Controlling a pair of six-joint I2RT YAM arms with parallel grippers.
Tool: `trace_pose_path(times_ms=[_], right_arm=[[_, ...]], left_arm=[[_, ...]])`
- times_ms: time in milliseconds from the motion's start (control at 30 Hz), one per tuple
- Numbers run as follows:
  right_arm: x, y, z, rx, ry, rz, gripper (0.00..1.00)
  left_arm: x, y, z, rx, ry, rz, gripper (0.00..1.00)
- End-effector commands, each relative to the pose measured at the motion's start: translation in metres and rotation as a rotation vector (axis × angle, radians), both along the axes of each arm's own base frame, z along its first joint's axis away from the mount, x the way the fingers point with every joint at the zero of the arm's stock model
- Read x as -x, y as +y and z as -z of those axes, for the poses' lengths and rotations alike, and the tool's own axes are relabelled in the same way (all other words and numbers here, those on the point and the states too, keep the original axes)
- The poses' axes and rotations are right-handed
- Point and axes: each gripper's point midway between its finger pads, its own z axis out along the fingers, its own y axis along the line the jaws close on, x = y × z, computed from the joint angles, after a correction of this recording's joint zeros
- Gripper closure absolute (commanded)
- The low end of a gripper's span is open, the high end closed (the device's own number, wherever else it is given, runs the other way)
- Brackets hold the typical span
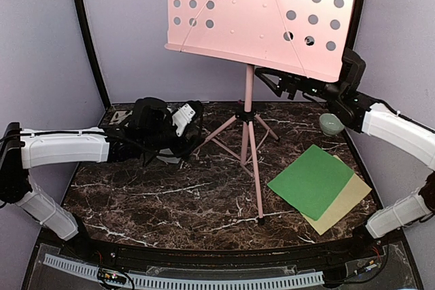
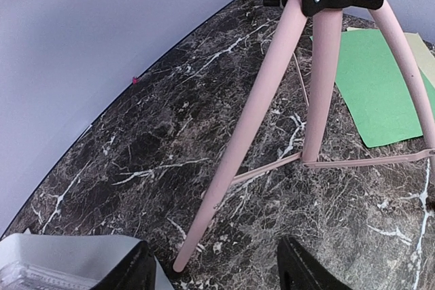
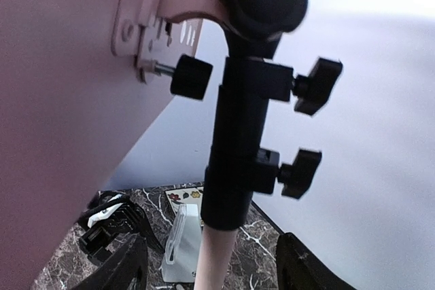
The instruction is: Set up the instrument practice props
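From above, the pink music stand [image 1: 249, 110] stands mid-surface [image 1: 170, 195]. Its desk hides part of the right end effector [image 1: 268, 79], the green page [image 1: 316, 180] overlaps the pale-yellow page [image 1: 345, 203] front right, a pale-green bowl [image 1: 331, 124] sits behind them, and the left end effector [image 1: 194, 125] is low beside a rear leg. The left wrist view shows its fingers [image 2: 129, 269] spread wide, that leg's foot between them. The right wrist view shows wide-spread fingers [image 3: 126, 263] flanking the pole under a black knobbed clamp [image 3: 238, 147]; beyond lie a flower card [image 3: 182, 195] and a grey-white block [image 3: 180, 242], probably the metronome.
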Motion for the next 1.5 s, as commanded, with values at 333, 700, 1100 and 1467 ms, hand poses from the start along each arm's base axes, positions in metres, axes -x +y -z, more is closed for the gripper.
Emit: trace_pose_path(times_ms=[333,700,1100,1467], right_arm=[[0.007,-0.042,0.082,0.018,0.337,0.202,0.27],[0.016,-0.015,0.157,0.042,0.627,0.200,0.35],[0.012,0.009,0.208,0.136,0.761,0.283,0.39],[0.000,0.021,0.215,0.159,0.767,0.336,0.79]], left_arm=[[-0.032,-0.053,0.008,-0.066,-0.011,0.103,0.39],[-0.052,-0.068,0.011,-0.094,-0.061,0.100,0.56],[-0.061,-0.070,0.009,-0.111,-0.081,0.085,0.77],[-0.067,-0.061,0.011,-0.139,-0.102,0.034,0.92]])
